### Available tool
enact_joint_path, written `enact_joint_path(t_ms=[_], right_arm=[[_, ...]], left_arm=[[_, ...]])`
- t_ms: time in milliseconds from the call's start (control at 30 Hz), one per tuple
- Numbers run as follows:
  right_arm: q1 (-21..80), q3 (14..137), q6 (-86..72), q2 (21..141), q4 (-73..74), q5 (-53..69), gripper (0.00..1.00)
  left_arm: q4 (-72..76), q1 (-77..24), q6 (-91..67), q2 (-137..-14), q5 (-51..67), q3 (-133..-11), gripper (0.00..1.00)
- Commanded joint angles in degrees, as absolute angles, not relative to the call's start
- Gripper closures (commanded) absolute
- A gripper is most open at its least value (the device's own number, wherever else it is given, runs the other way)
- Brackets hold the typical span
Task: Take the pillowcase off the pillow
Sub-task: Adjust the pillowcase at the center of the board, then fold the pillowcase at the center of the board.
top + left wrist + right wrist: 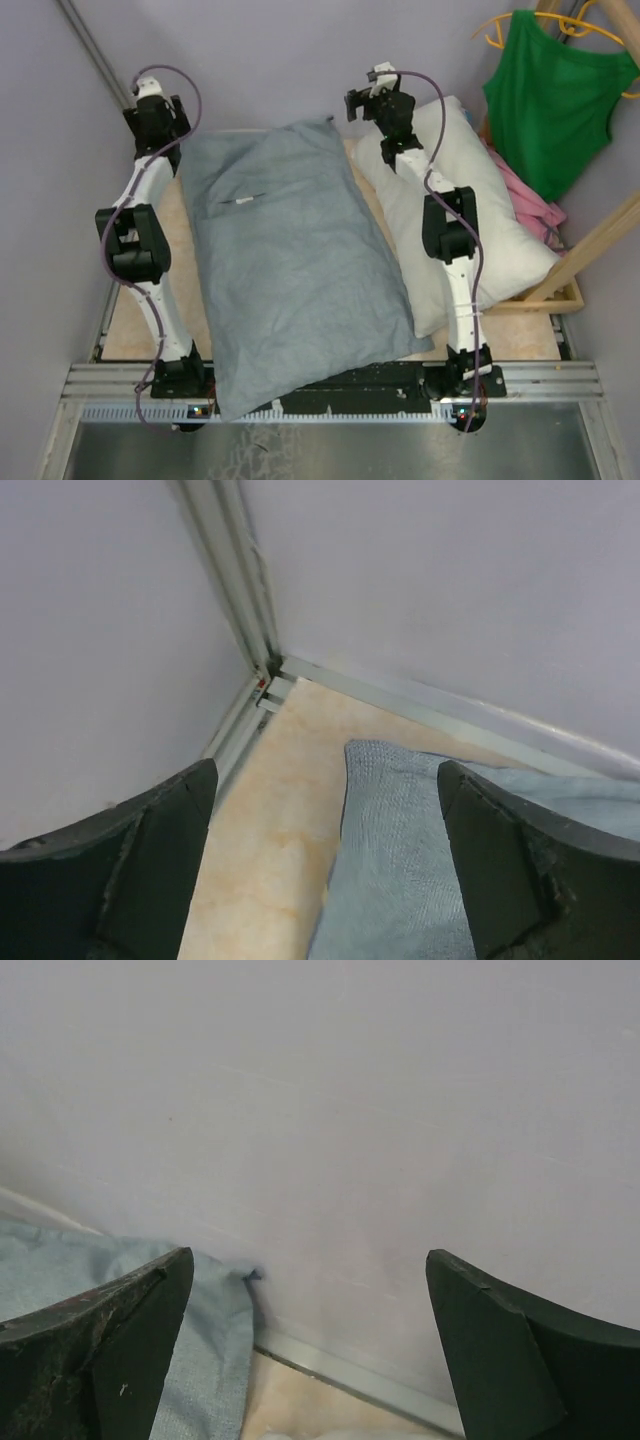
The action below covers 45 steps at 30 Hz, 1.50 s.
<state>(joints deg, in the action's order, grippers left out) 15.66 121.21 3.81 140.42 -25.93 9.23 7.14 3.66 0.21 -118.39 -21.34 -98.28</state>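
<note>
The pale grey-blue pillowcase (290, 260) lies flat and lengthwise across the middle of the table (125, 330). The plain white pillow (500, 235) lies beside it on the right, partly under my right arm. My left gripper (150, 92) is open and empty, just above the pillowcase's far left corner. In the left wrist view the gripper (325, 780) frames that cloth corner (400, 860) and bare tabletop (260, 840). My right gripper (365, 92) is open and empty by the far right corner. In the right wrist view it (308, 1260) faces the wall, with the cloth (215, 1350) at its left finger.
A green tank top (555, 95) hangs on a hanger at the back right, above a pink garment (530, 200). A slanted wooden beam (595, 245) and a wooden frame edge (555, 300) stand at the right. Walls close in behind and to the left (100, 630).
</note>
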Motion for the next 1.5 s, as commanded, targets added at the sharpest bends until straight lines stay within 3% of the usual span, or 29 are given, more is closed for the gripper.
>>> enact_joint_path(t_ms=[0, 167, 267, 567, 800, 1100, 1467], right_arm=[[15.7, 121.8, 3.6, 135.6, -19.4, 6.3, 0.01], [16.7, 101.0, -2.5, 120.1, -26.5, 5.4, 0.01], [21.8, 94.4, -0.9, 115.2, -22.8, 1.8, 0.01], [27.0, 78.1, -17.4, 112.3, -14.0, 1.9, 0.01], [27.1, 61.6, -25.0, 106.4, -15.1, 2.6, 0.06], [27.3, 42.8, -27.6, 95.4, -15.2, 4.9, 0.07], [28.7, 36.6, -31.4, 85.2, 11.0, 13.5, 0.06]], left_arm=[[-3.9, 5.4, -2.3, -118.9, -18.3, -103.8, 0.01], [-6.1, 4.8, -7.5, -109.9, -15.3, -94.9, 0.01], [-7.7, 2.8, -14.4, -105.8, -11.8, -89.4, 0.01], [-12.1, -10.1, -29.2, -95.6, -4.7, -67.7, 0.02], [-6.3, -12.8, -34.1, -81.9, 1.4, -45.2, 0.03], [-10.3, -15.2, -37.7, -68.2, 4.5, -29.9, 0.02], [-25.5, -16.3, -45.8, -73.5, 16.7, -24.6, 0.06]])
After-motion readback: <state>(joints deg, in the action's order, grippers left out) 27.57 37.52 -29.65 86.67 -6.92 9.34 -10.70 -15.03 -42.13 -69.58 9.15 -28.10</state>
